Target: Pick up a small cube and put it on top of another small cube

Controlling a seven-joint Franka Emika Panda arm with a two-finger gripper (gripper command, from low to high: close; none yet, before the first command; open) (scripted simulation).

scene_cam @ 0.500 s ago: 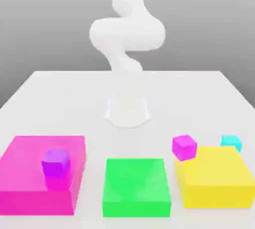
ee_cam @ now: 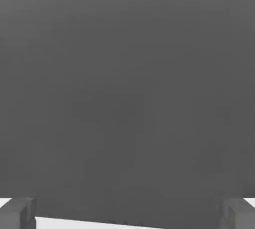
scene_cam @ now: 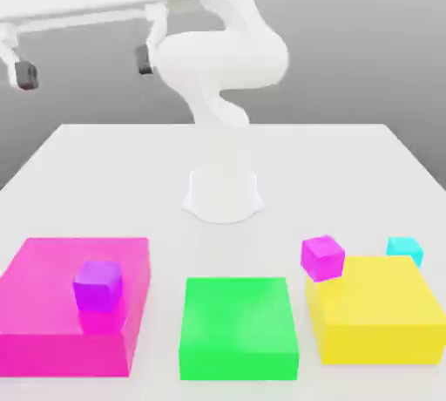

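- The gripper [scene_cam: 85, 67] is high above the table [scene_cam: 305, 173] towards the exterior view's left, its 2 fingers spread wide with nothing between them; that suits a hand with a cube yet to collect.
- The small cyan cube [scene_cam: 403, 248] sits at the exterior view's right, behind the yellow block [scene_cam: 375, 295], which hides its lower part; the table presumably bears it.
- The magenta cube [scene_cam: 321, 259] is at the yellow block's far corner, turned askew; whether they touch, I can't tell.
- The purple cube [scene_cam: 97, 286] appears to rest on the pink block [scene_cam: 52, 338], whose broad top would support it.
- The green block [scene_cam: 238, 325] lies flat between the other 2 blocks (a bystander, I'd guess).
- Stacking looks unstarted: the hand should cross over, square up to the cyan cube and avoid clipping its neighbours.
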